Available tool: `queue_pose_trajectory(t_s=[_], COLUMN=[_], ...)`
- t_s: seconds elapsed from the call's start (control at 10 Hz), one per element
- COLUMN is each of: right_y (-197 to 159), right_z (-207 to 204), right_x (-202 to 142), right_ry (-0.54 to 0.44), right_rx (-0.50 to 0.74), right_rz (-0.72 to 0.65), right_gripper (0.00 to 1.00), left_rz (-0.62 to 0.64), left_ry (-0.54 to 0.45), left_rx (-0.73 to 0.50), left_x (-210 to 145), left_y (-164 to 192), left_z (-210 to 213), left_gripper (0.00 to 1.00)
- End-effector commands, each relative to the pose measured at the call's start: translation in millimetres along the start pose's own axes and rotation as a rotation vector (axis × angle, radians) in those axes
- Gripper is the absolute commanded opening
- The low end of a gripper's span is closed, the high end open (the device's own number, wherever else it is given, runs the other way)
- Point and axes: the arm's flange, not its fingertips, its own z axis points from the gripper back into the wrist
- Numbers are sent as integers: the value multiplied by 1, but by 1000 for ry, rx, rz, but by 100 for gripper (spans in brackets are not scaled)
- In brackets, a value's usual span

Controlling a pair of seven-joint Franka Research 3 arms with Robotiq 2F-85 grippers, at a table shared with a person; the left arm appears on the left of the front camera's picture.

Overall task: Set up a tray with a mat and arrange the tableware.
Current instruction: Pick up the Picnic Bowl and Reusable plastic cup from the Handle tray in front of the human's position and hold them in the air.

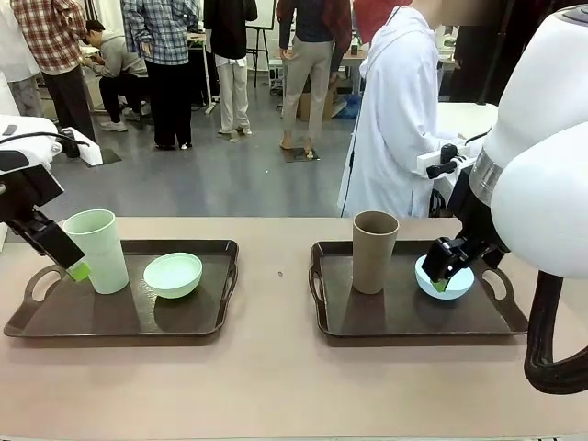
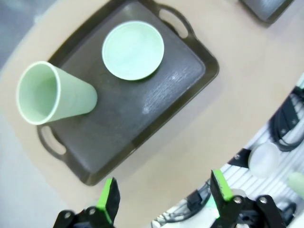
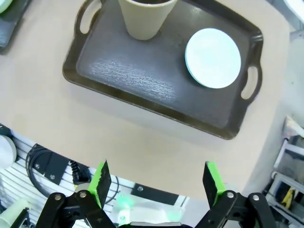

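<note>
The pale green tumbler (image 1: 99,250) stands upright at the left end of the left tray (image 1: 92,314), with the mint green bowl (image 1: 173,274) just beside it. The brown tumbler (image 1: 374,251) and light blue bowl (image 1: 465,281) share the right tray (image 1: 404,317). The left claw (image 2: 164,194) and right claw (image 3: 156,183) hang over the near edge of the surface (image 1: 276,367), both spread wide and holding nothing, the trays beyond their fingertips

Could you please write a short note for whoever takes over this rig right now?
Left claw: open, empty. Right claw: open, empty.
Pale green tumbler and mint green bowl stand on the left tray; brown tumbler and light blue bowl on the right tray.
Done: tableware set upright on both trays.
Left: check for a mat under it; I cannot tell.
</note>
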Motion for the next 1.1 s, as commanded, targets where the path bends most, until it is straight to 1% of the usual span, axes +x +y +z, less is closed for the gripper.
queue_pose_trajectory(t_s=[0.0, 0.1, 0.2, 0.3, 0.4, 0.5, 0.6, 0.7, 0.8, 0.9, 1.0], right_y=[-6, 0, -11, -38, -71, -102, -135, -166, -192, -221, -241], right_z=[-9, 0, -3, 1, 13, 19, 23, 26, 27, 27, 25], right_x=[11, 0, 9, 6, -6, -22, -38, -57, -74, -96, -110], right_ry=[-22, 0, 30, 22, -19, -37, -60, -97, -142, -177, -210], right_rx=[19, 0, 148, 230, 312, 382, 467, 557, 627, 686, 739], right_rz=[27, 0, 14, -21, -123, -210, -295, -369, -428, -491, -534], right_gripper=[100, 100, 100, 100, 100, 100, 100, 100, 100, 100, 100], left_rz=[-21, -21, -6, 25, 46, 72, 104, 153, 196, 241, 275], left_ry=[-12, -12, 1, -15, -26, -49, -90, -136, -172, -217, -242], left_rx=[-6, -6, 2, -68, -155, -237, -330, -431, -524, -632, -701], left_x=[13, 13, 5, 9, 10, 7, 6, -7, -17, -35, -45], left_y=[-1, -1, -1, 8, 21, 29, 45, 62, 90, 115, 142], left_z=[-15, -15, -6, -1, 12, 18, 24, 29, 36, 34, 36], left_gripper=[100, 100, 100, 100, 100, 100, 100, 100, 100, 100, 100])
